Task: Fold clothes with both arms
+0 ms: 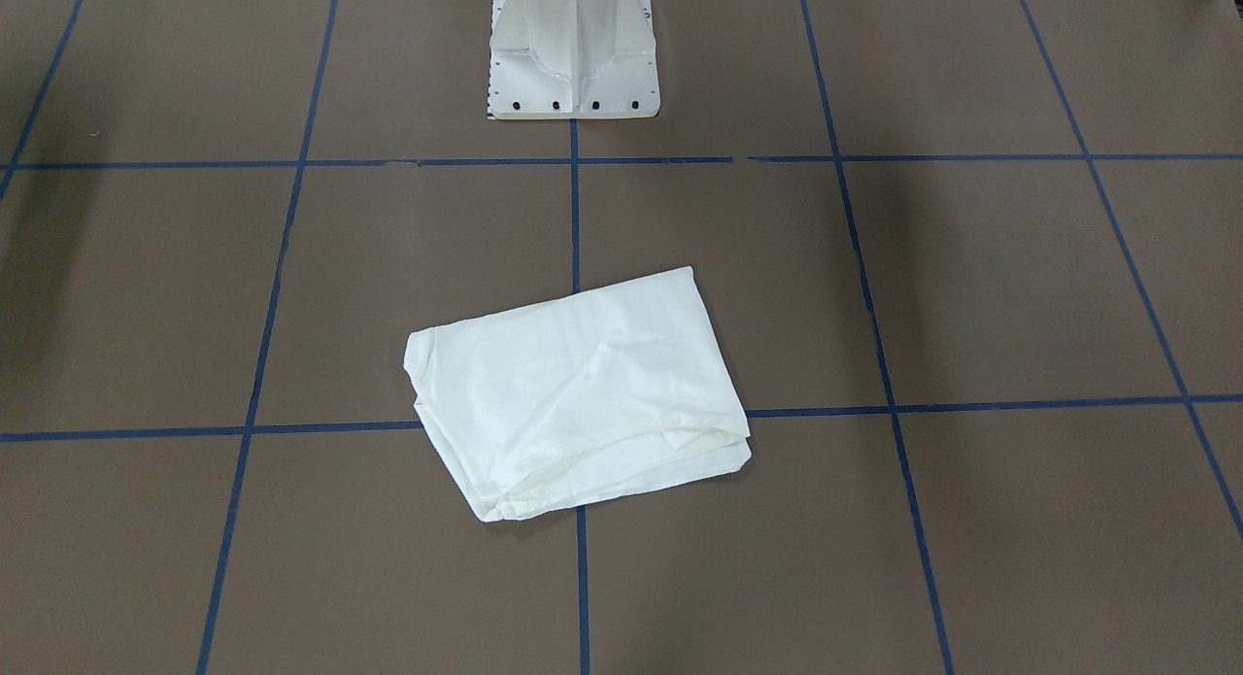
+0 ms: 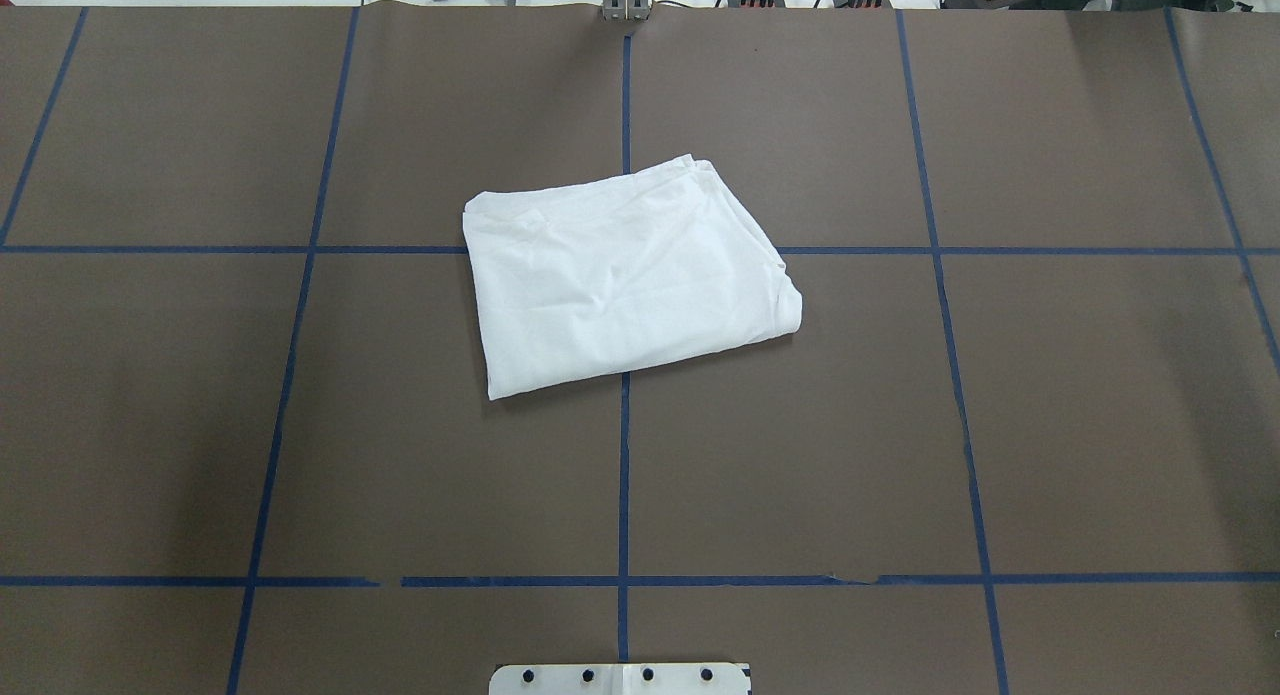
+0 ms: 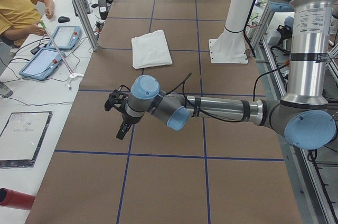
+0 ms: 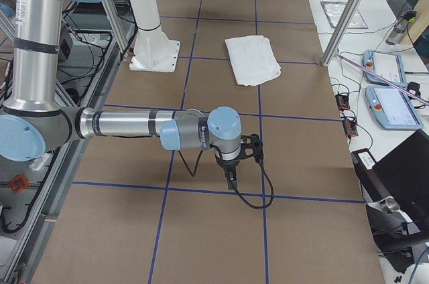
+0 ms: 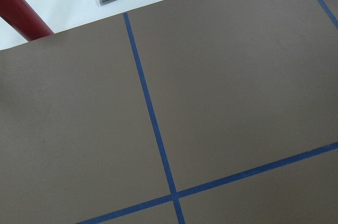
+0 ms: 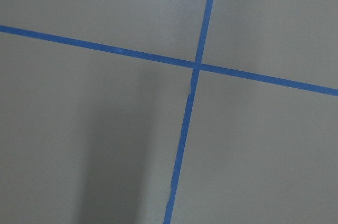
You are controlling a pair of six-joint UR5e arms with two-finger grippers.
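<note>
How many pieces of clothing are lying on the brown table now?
1. The folded white garment lies near the middle of the table, over a crossing of blue tape lines. Its folds might hide something.

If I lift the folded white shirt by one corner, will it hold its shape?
Probably not: the folded shirt is thin, creased cloth, so it would likely sag and unfold. Separate layers show along one edge, so they may slip apart. Pushed, it would likely bunch rather than slide whole on the matte table cover.
</note>
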